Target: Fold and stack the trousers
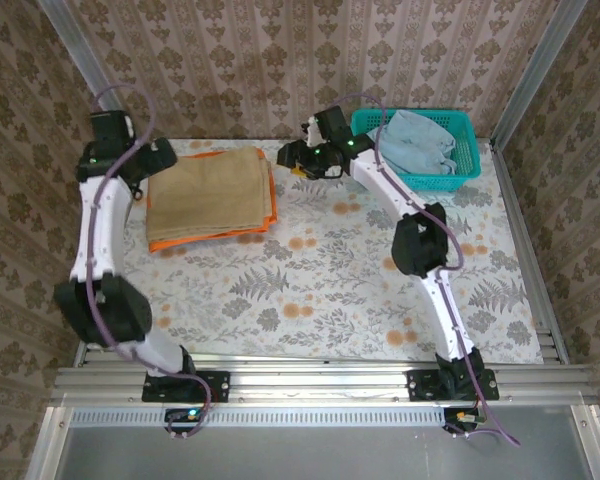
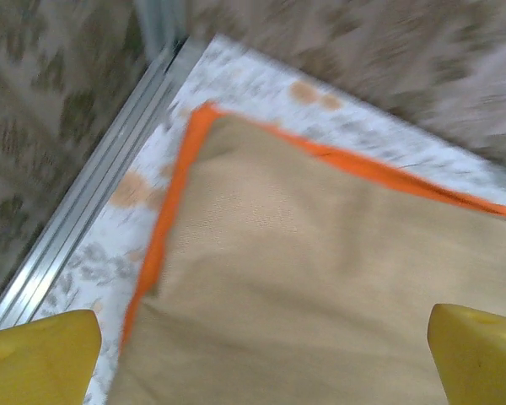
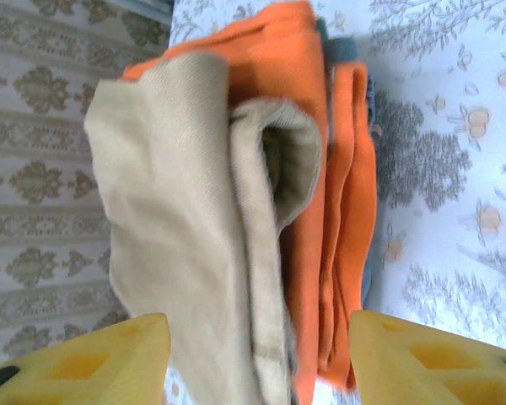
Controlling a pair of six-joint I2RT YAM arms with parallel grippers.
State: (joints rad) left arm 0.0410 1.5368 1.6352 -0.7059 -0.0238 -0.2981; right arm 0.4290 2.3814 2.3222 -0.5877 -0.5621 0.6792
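Floral-print table (image 1: 310, 290): orange garment (image 3: 304, 93) far left, teal basket (image 1: 467, 150) far right.

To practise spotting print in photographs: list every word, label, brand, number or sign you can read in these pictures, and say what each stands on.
No text can be read in any of the pictures.
The tan trousers, the orange garment under them, the teal basket and the pale blue garment in it carry no writing or labels.
The table cover bears only a floral pattern.
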